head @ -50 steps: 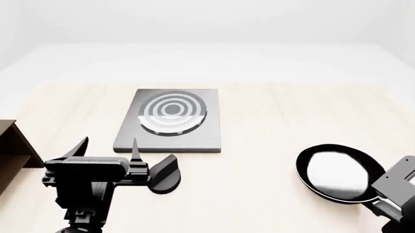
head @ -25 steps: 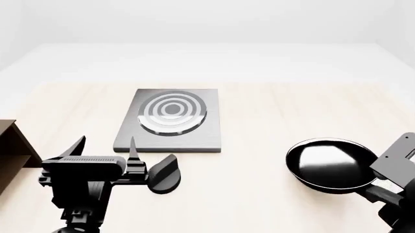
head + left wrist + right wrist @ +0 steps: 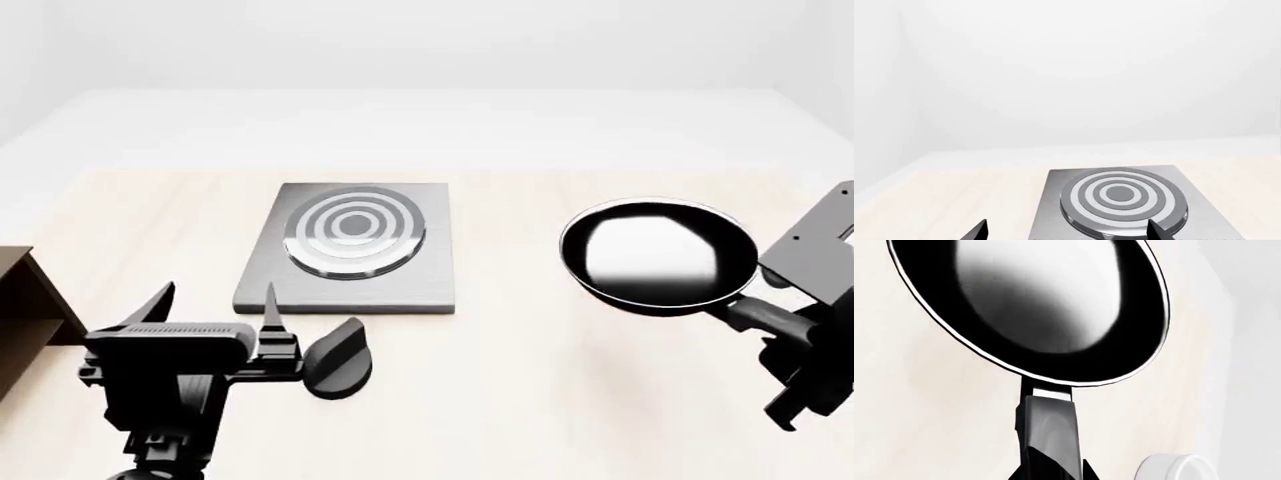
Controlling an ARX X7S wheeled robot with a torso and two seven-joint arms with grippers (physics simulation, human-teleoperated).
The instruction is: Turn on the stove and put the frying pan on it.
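The frying pan (image 3: 657,256) is held by its handle above the pale wooden table (image 3: 534,380), off to the right of the stove (image 3: 351,250) and well apart from it, with its shiny inside facing up. The right gripper (image 3: 787,330) is clamped on the handle, judging by the way the pan hangs clear of the table; the right wrist view shows the handle running straight into the gripper, though the fingers themselves are cut off at the frame's edge. So the step in hand appears to be carrying the pan over to the burner.

The next move calls for swinging the pan leftward until it sits over the concentric rings, keeping it level, then lowering it flat onto the burner.

The black knob (image 3: 336,362) lies on the table near the stove's front edge, just beside the left gripper (image 3: 214,305), whose two finger tips stand apart and hold nothing (the left wrist view shows both tips wide, with the stove between them). Whether the stove is on cannot be read: the rings show no glow.

A brown shelf (image 3: 27,310) is cut off at the left edge, and a white round object (image 3: 1177,467) shows only partly in the right wrist view.
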